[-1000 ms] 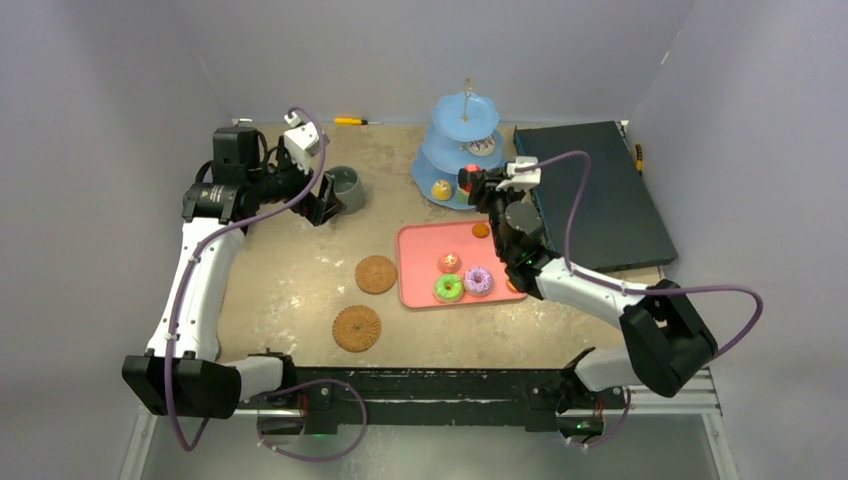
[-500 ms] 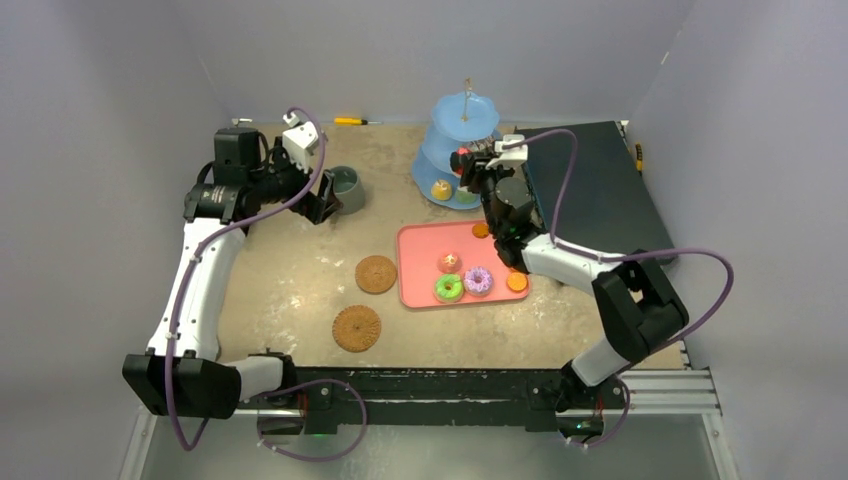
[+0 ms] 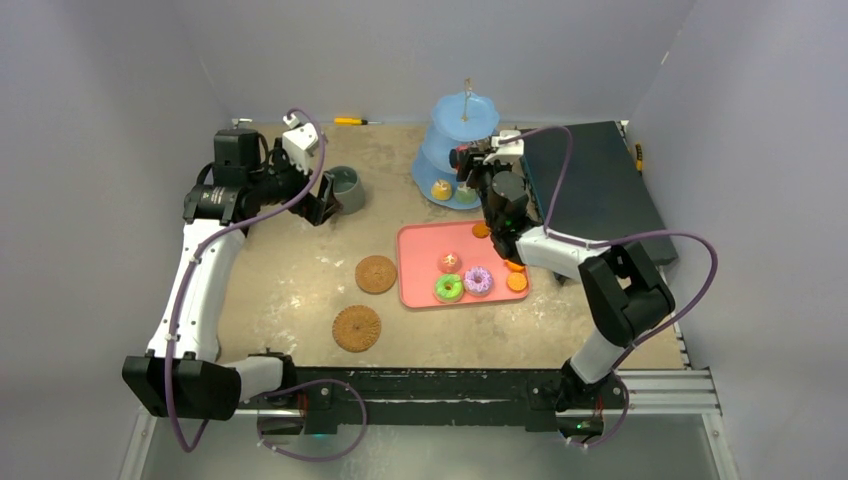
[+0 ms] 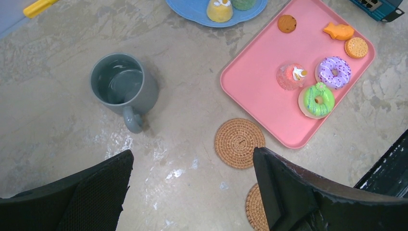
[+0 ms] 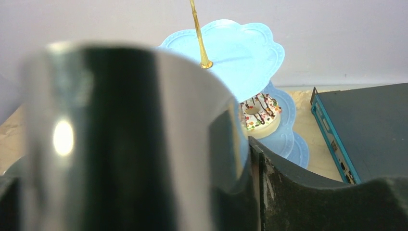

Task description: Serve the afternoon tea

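The left jaws are wide open with nothing in them, near the grey-green mug [image 4: 124, 86], which stands on the surface [image 3: 300, 260] at 10 o'clock. The right jaws grip a shiny tool [image 5: 120, 144] beside the blue stand [image 3: 467, 108] at 12 o'clock. A green doughnut [image 3: 448, 288] lies on the pink tray [image 3: 415, 250].

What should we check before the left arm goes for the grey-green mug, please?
1. Left gripper open and empty: ok.
2. Grey-green mug upright, handle towards that gripper: ok.
3. Mug's contents: cannot tell.
4. Coaster nearest the mug bare: ok.
5. Right gripper, holding a shiny metal tool at the blue stand, clear of the mug: ok.
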Controlling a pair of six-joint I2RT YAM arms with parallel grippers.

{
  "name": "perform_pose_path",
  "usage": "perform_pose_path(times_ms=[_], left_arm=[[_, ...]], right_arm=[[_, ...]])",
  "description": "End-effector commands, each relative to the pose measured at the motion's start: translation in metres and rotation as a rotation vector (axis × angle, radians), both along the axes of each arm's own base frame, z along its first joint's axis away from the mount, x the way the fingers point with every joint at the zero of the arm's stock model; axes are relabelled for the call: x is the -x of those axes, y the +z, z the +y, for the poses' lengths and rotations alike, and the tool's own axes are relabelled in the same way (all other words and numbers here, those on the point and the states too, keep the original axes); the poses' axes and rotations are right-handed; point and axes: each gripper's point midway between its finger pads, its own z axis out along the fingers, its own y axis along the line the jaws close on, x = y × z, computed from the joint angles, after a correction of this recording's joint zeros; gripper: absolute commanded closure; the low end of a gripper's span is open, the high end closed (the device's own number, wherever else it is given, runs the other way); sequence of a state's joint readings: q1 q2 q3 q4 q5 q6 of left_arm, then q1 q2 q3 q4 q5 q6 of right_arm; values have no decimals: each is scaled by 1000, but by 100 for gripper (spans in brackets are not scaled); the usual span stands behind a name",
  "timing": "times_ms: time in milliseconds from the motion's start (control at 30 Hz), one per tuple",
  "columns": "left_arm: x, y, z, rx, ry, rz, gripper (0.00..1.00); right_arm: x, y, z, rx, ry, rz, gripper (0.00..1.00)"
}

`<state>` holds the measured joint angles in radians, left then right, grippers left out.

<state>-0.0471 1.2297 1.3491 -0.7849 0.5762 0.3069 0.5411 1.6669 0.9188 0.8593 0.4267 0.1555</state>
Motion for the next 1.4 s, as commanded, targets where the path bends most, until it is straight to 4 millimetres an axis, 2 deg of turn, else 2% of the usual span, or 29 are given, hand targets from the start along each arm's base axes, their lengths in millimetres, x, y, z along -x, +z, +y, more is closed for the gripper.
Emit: perform_pose_path(times_ms=[0, 100, 367, 467, 567, 667, 1000, 1233, 1367], left_arm=[[5, 13, 0, -1, -10, -41, 5], [5, 13, 1, -6, -11, -44, 5], [6, 13, 1, -11, -17, -43, 5], [6, 13, 1, -11, -19, -42, 5], [5, 14, 1, -11, -20, -42, 5], [6, 12, 0, -13, -25, -37, 5], [5, 11, -1, -9, -32, -34, 5], [5, 12, -2, -2, -36, -30, 6], [6, 13, -2, -4, -37, -30, 6]], right_arm=[[-3, 36, 1, -43, 4, -95, 35], [2, 37, -3, -47, 1, -101, 31], [18, 48, -17, -56, -24, -122, 29], [30, 50, -21, -68, -14, -111, 29], [50, 48, -20, -72, 17, -88, 30], [76, 38, -19, -67, 36, -50, 30], [158, -35, -9, -95, 81, 146, 29], [191, -58, 1, -104, 129, 220, 29], [206, -67, -5, -105, 104, 256, 29]])
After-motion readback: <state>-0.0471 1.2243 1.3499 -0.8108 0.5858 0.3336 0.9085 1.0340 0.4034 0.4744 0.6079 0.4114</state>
